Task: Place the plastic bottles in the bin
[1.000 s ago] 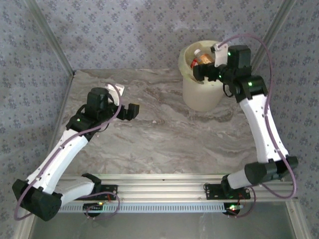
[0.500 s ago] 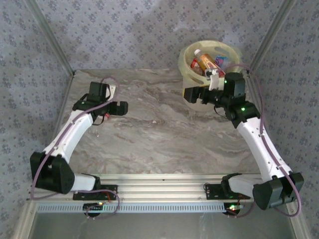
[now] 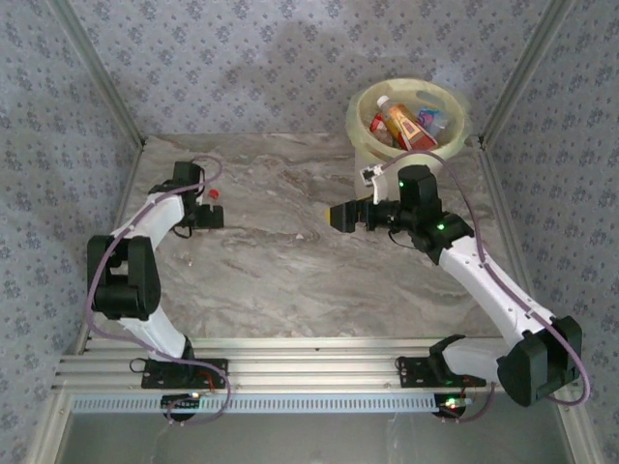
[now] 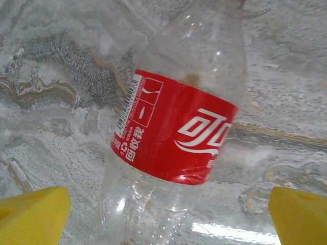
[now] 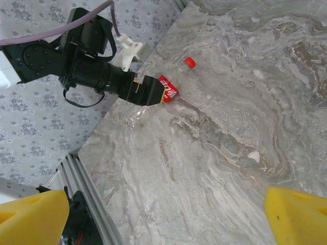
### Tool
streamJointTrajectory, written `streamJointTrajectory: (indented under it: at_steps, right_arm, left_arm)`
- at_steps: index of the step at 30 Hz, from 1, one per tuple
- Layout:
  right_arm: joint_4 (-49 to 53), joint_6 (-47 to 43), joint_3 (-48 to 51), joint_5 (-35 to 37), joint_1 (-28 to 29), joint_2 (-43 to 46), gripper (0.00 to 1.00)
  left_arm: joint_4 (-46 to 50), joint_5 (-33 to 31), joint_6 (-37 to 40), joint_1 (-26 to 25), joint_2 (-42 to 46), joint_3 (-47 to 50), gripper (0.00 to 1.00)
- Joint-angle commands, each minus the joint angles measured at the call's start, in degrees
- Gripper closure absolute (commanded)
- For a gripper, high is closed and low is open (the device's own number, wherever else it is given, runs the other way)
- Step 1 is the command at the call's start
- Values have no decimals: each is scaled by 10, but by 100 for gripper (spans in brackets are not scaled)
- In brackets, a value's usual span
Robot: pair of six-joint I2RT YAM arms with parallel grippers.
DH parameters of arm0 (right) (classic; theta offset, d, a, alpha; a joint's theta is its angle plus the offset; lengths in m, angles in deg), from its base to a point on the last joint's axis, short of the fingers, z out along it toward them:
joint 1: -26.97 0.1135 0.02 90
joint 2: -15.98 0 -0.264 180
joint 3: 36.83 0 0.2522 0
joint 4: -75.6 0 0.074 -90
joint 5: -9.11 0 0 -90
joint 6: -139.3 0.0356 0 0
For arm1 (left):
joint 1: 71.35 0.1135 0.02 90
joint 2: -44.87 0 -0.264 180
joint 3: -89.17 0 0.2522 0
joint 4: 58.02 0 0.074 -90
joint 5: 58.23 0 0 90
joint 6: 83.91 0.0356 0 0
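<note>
Both arms have moved since the earlier frame. The right gripper (image 3: 340,216) has pulled off the bin (image 3: 354,124) toward table centre. The left arm has folded back on itself, and the left gripper (image 3: 206,217) now sits low at the far-left of the marble table (image 3: 290,280).

Left jaws are spread wide, nothing gripped. In the left wrist view a clear bottle (image 4: 173,132) with a red label lies on the marble between the yellow pads (image 4: 33,217), with a gap on each side. Its red cap (image 5: 190,62) points to the far side, away from the gripper body. From the right wrist view, the table's left edge runs close behind that gripper, so I see little room on that side.

Right jaws are also fully apart and hold nothing. They hang above the marble, near the bin's near-left wall but not touching it.

The bin stands in the far-right corner, tight to the frame post. Several bottles (image 3: 398,124) lie inside it, an orange one on top.

Between the two grippers I see a broad stretch of bare marble, and more toward the near rail (image 3: 309,353).
</note>
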Motion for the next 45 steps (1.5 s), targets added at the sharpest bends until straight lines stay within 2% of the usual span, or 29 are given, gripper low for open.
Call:
streamJointTrajectory:
  at_steps: [1, 15, 28, 35, 39, 45]
  right_arm:
    - [-21, 11, 9, -9, 4, -1, 0]
    - [-34, 28, 9, -6, 8, -25, 0]
    - [-36, 32, 14, -11, 12, -41, 0]
    - [-35, 32, 17, -11, 15, -46, 0]
    - [-38, 35, 25, -3, 18, -46, 0]
    - [-35, 61, 27, 40, 20, -50, 0]
  left_arm:
    - [-1, -24, -9, 6, -13, -19, 0]
    - [-17, 9, -26, 13, -35, 20, 3]
    - [-27, 52, -65, 9, 11, 101, 7]
    - [-36, 56, -79, -6, 28, 123, 20]
    - [-40, 64, -80, -20, 41, 123, 35]
    - [-70, 114, -94, -51, 74, 133, 42]
